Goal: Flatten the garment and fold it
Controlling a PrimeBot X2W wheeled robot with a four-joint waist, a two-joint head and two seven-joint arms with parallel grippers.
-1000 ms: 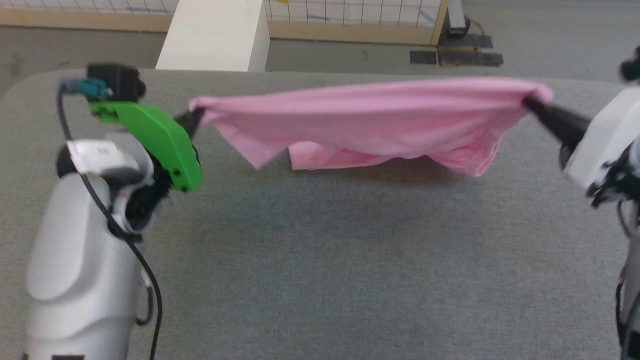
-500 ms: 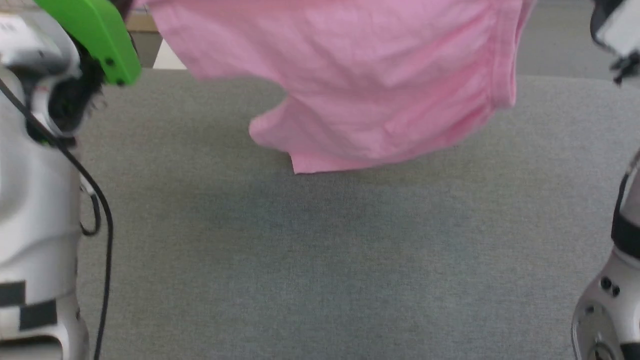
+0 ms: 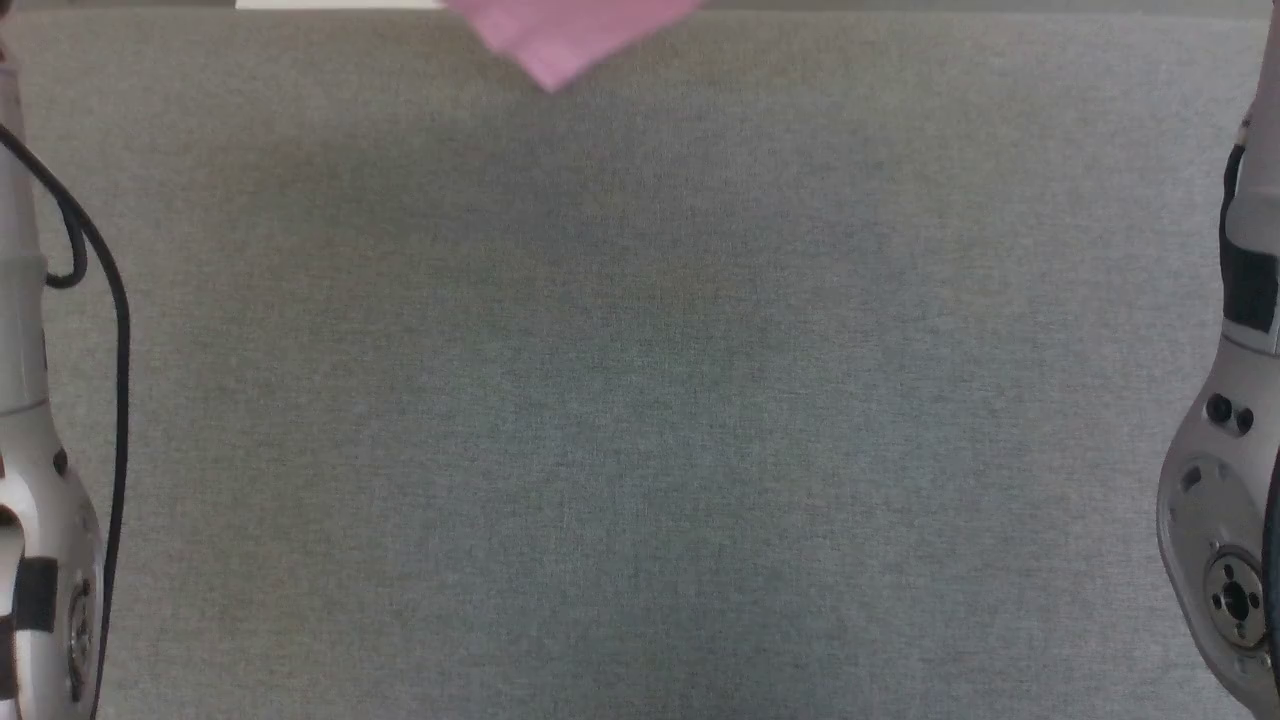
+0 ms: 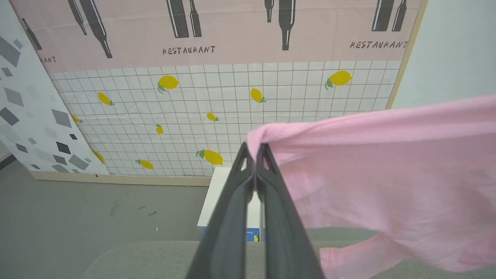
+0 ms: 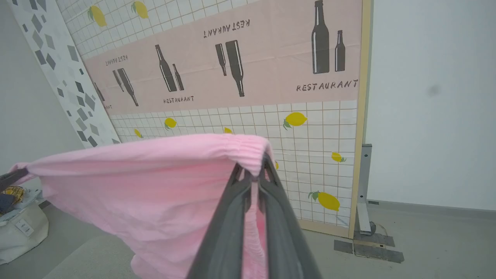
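The light pink garment (image 4: pixel 387 182) hangs in the air, stretched between my two grippers. In the left wrist view my left gripper (image 4: pixel 254 149) is shut on one corner of it, and the cloth spreads away to the right. My right gripper (image 5: pixel 252 167) is shut on the gathered hem of the garment (image 5: pixel 155 186), which spreads to the left in the right wrist view. From the head camera, just a low pink tip of the garment (image 3: pixel 565 35) dips in at the top edge, above the grey table (image 3: pixel 640 400).
My pale forearms (image 3: pixel 30 480) (image 3: pixel 1230 500) stand at both edges of the head view. Beyond the table a white box (image 4: pixel 228 197) stands on the grey floor before a printed wall panel (image 4: pixel 232 97). A bag (image 5: pixel 19 228) sits at the left on the floor.
Both grippers have risen out of the head view's top, carrying the garment up off the table. The head view itself has shifted, so the table fills more of it.
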